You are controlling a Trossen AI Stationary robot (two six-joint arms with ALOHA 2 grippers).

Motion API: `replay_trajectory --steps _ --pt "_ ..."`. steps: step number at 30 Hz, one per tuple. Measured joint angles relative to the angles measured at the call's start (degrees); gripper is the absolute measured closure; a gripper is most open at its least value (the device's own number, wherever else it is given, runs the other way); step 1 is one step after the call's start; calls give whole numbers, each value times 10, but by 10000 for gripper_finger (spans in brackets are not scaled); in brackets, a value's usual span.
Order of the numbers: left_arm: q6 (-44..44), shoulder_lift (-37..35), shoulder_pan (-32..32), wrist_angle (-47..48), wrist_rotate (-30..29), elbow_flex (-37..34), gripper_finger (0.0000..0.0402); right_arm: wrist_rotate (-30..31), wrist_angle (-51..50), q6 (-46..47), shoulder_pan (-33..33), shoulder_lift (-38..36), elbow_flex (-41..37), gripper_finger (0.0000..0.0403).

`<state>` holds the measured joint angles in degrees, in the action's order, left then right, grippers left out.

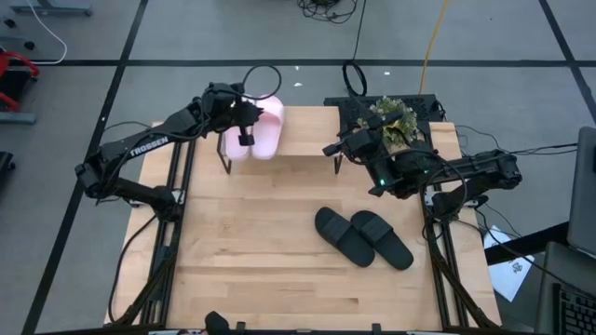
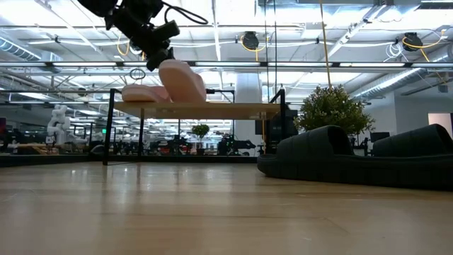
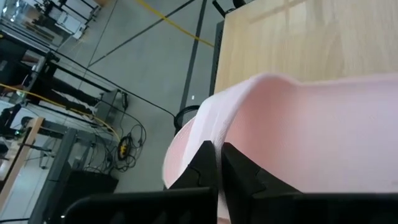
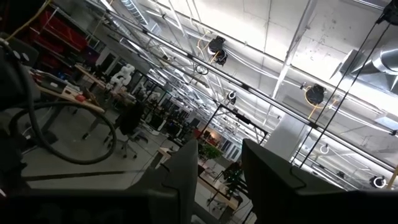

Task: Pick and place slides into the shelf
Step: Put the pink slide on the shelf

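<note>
Black slides (image 2: 357,156) sit closest to the low camera, side by side on the tabletop (image 1: 279,270), heels angled toward the right front corner in the high view (image 1: 361,236). Touching or nearly so; can't tell which.

Pink pair is up on the shelf (image 1: 307,132), at its left end. One pink slide (image 2: 141,93) lies flat on the top board. Second pink slide (image 1: 267,128) is just beside it and tilted: low view shows it (image 2: 182,81) tipped up with one end on the board.

Left gripper (image 1: 244,123) is over that tilted slide, fingers pinched narrow on its strap edge. Left wrist view confirms: both dark fingers (image 3: 202,168) close together with pink material (image 3: 311,137) between and around them. Shelf board shows pale wood behind it in that view.

Shelf stands on thin black legs (image 2: 108,127) at the far side of the table, board level.

Right gripper (image 1: 340,147) hangs near the shelf's right end, above the table, holding nothing. Right wrist view points up at the ceiling lights; fingers (image 4: 186,171) stand apart with a clear gap.

Potted plant (image 1: 396,121) sits at the far right corner, behind the right arm.

Readable text: "TROSSEN" in white on the left arm's link (image 1: 149,144). Nothing legible on the slides.
</note>
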<state>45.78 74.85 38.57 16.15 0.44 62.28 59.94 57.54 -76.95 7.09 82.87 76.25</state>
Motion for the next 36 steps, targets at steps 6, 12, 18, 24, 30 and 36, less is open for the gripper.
replay_trajectory --steps 6,12,18,24,30,36 --pt "-5 0 0 3 6 0 401 0 -2 0 0 0 0 287" --pt "-8 6 1 3 6 0 401 0 -9 0 0 0 0 287" --pt "-7 9 2 7 -4 0 401 0 -9 0 1 0 0 287" --pt "-13 9 10 2 -4 -6 401 0 -9 0 1 0 0 287" --pt "-15 9 9 -18 -2 -47 401 0 -9 0 1 0 0 287" --pt "-16 8 10 -38 -3 -56 401 0 -9 0 1 0 0 287"
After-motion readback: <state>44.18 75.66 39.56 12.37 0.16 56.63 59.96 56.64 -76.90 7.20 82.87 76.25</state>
